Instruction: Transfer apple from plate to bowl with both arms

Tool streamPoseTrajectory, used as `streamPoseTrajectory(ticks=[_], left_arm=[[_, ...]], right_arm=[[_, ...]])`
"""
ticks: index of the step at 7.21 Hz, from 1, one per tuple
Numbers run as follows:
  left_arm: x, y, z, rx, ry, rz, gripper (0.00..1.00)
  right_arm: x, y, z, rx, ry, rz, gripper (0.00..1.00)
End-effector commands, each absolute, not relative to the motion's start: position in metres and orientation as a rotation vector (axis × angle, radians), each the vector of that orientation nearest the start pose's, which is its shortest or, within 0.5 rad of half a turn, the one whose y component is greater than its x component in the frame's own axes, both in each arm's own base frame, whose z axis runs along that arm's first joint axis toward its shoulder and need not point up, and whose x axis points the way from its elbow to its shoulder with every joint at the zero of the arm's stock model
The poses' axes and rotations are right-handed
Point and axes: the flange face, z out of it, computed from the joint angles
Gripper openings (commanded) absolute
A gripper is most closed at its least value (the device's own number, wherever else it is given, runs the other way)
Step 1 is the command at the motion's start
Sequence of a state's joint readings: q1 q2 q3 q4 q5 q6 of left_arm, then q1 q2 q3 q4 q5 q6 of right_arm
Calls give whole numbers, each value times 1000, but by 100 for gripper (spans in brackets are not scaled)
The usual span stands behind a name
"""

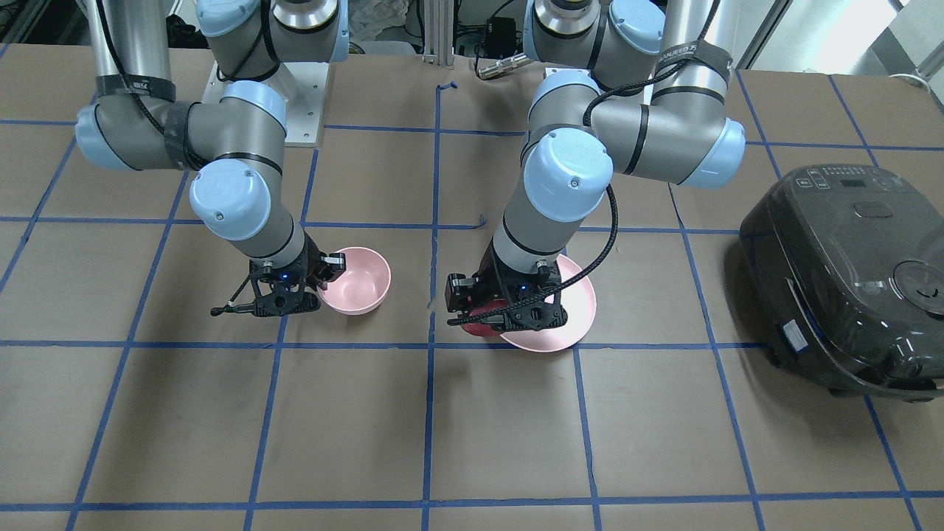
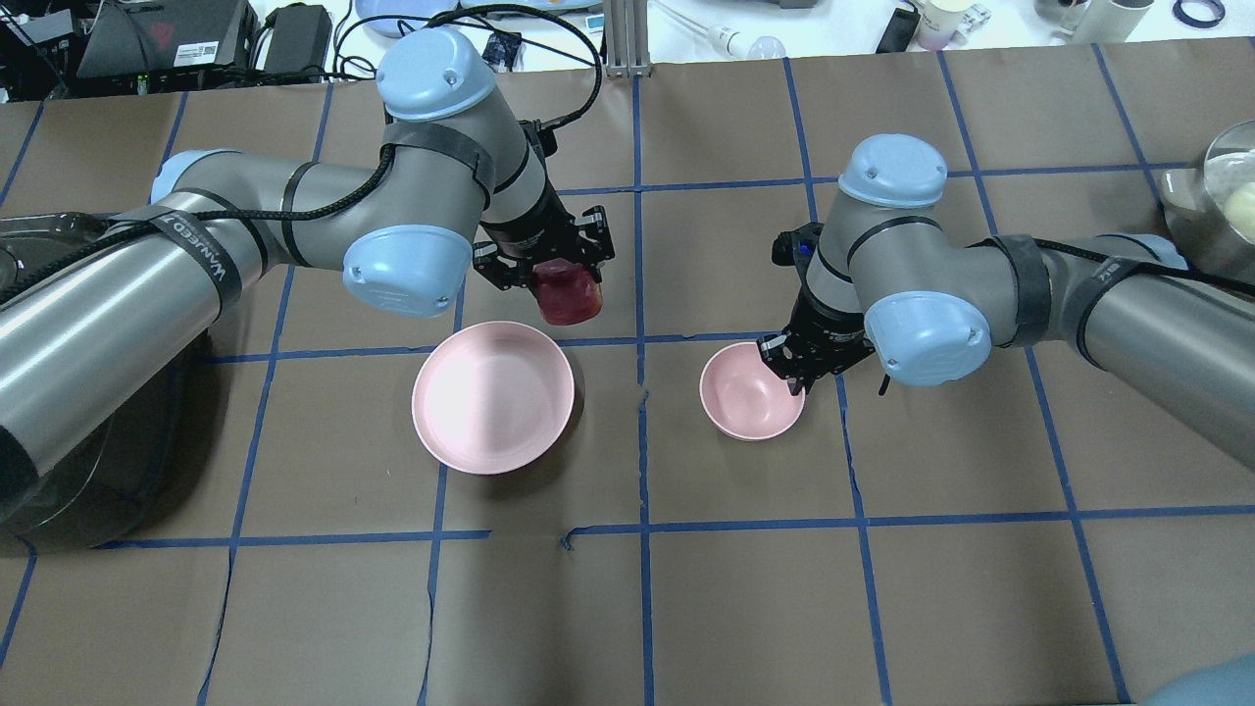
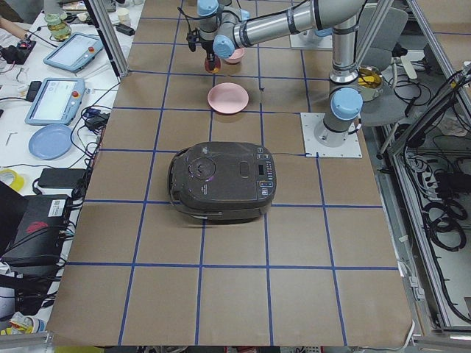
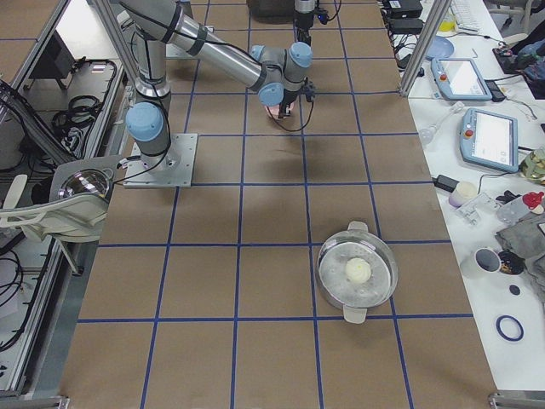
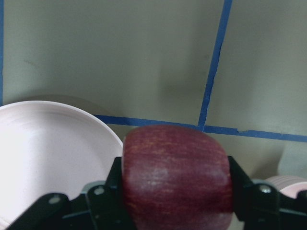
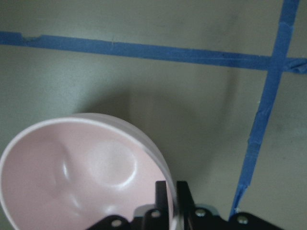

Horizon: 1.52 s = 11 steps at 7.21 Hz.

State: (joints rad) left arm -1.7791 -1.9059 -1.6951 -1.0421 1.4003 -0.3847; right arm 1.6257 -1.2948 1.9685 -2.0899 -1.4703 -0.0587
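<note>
My left gripper (image 2: 561, 267) is shut on the dark red apple (image 2: 568, 293). It holds the apple above the table, just past the right rim of the wide pink plate (image 2: 492, 396), which is bare. In the left wrist view the apple (image 5: 176, 175) fills the space between the black fingers (image 5: 106, 191), with the plate (image 5: 48, 158) at the lower left. My right gripper (image 2: 790, 377) pinches the rim of the small pink bowl (image 2: 747, 394), one finger inside and one outside. The right wrist view shows the bowl (image 6: 81, 167) with nothing in it.
A black rice cooker (image 1: 848, 273) stands on the table past my left arm. A metal pot (image 4: 358, 273) with a pale round item inside stands at the far right end. Blue tape lines grid the brown table cover (image 2: 745, 588).
</note>
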Motion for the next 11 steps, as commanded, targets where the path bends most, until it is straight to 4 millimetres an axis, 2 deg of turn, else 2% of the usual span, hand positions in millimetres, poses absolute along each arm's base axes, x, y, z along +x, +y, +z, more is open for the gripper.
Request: streamPoseTrajectory(ticks=[1, 2, 3, 5, 7, 8, 10, 11], left_arm=[[-271, -554, 300, -283, 3313, -32, 11], [-272, -553, 300, -280, 3313, -31, 11], [-272, -553, 300, -280, 3313, -31, 11], [-272, -554, 300, -280, 3315, -33, 11], [-272, -553, 300, -283, 3315, -30, 11], [-273, -553, 300, -283, 3319, -28, 11], [-289, -546, 300, -304, 3358, 1, 10], [-313, -536, 303, -301, 3363, -11, 10]], right_arm=[[170, -509, 236, -167, 3046, 141, 100], [169, -521, 268, -176, 3054, 54, 100], [158, -525, 298, -171, 3126, -2, 100], [154, -506, 351, -157, 3145, -31, 100], [154, -484, 420, -159, 3148, -63, 100], [155, -483, 451, -164, 3149, -36, 100], [155, -485, 529, -161, 3139, -60, 100], [154, -487, 552, -171, 3137, -77, 100]])
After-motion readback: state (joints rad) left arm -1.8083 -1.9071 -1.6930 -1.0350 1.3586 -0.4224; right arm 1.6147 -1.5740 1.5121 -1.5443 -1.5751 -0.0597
